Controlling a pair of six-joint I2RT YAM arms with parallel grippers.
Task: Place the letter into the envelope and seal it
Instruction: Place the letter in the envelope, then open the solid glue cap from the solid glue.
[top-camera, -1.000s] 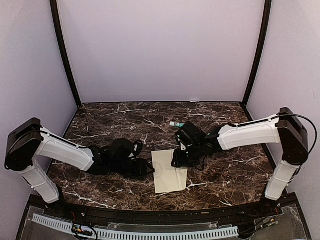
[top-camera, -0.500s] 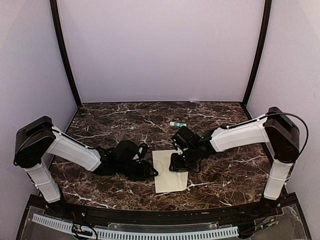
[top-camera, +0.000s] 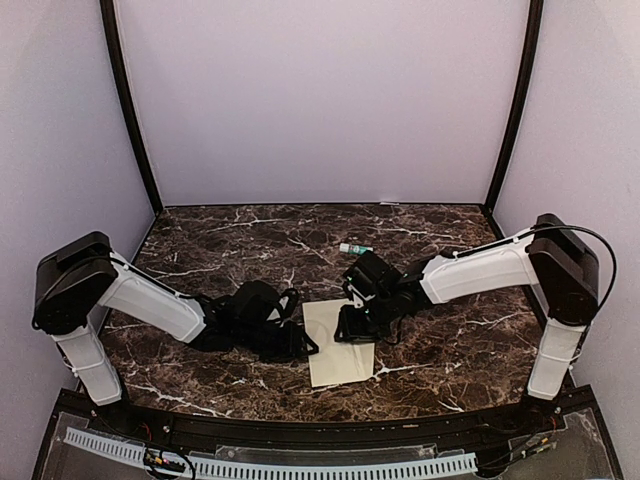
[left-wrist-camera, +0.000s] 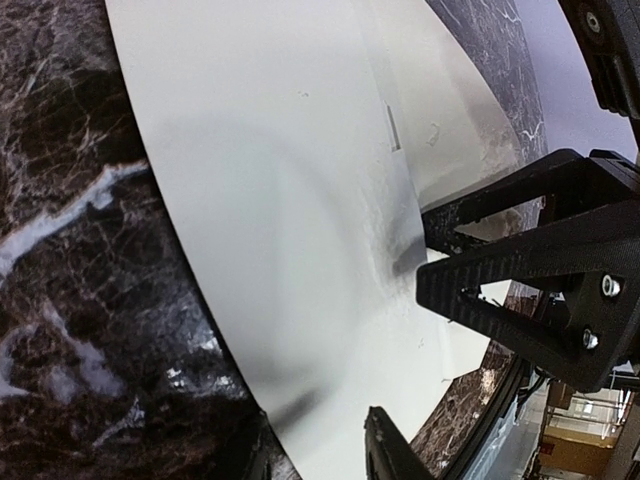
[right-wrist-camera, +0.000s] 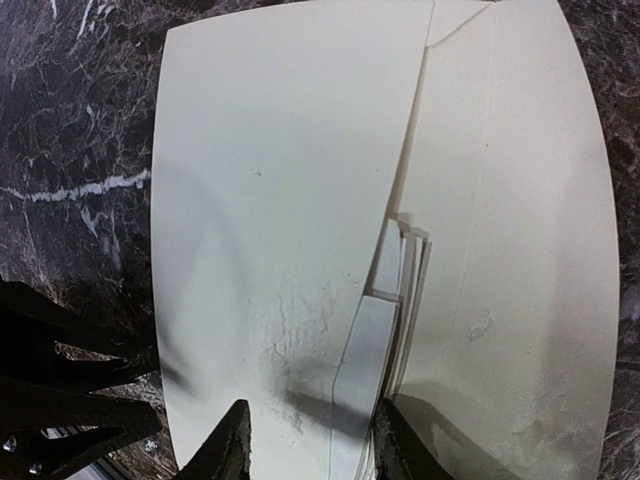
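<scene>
The cream envelope (top-camera: 338, 350) lies flat on the marble between the arms, its flap side (right-wrist-camera: 520, 250) spread open. The letter (right-wrist-camera: 402, 262) shows only as a narrow stepped stack of folded edges at the mouth, tucked under the wide panel (right-wrist-camera: 270, 200). My right gripper (top-camera: 346, 328) stands on the envelope's far part, open. In its wrist view that gripper (right-wrist-camera: 312, 440) has its fingertips on either side of the letter's edge. My left gripper (top-camera: 308, 346) lies low at the envelope's left edge. Seen from its wrist, this gripper (left-wrist-camera: 320, 445) is open and the paper edge (left-wrist-camera: 230, 330) runs between its jaws.
A small green and white tube (top-camera: 353, 248) lies on the marble table (top-camera: 200, 250) behind the right gripper. Black corner posts and lilac walls close in the back and sides. A black rail runs along the near edge.
My left gripper slid right up to the envelope's left edge and its jaws narrowed. My right gripper shifted slightly left over the paper.
</scene>
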